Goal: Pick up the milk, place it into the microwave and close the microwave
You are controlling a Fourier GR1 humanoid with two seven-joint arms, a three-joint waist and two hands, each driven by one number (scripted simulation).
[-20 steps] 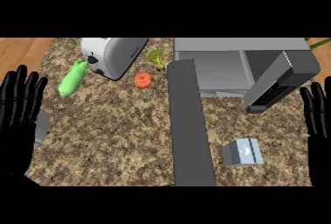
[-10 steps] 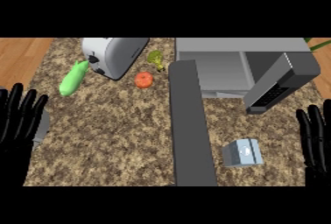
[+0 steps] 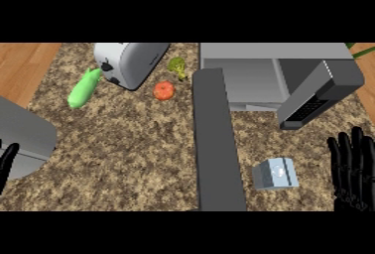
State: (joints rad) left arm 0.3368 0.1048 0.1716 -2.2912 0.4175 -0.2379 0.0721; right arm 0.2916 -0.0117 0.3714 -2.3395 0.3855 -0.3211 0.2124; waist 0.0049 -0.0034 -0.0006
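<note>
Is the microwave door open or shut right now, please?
Open: the door swings out at the left of the microwave, leaving its grey inside in view.

The right hand [image 3: 353, 171] is black all over — slim fingers with a faint segmented look, small lighter glints along them. No cables, screws or markings can be made out on it. The left hand [image 3: 7, 161] shows only as a thin black sliver at the picture's edge. Just above that sliver is a broad, smooth grey shape [image 3: 23, 136] with a rounded corner — an object standing on the counter, though it is hard to tell what.
</note>
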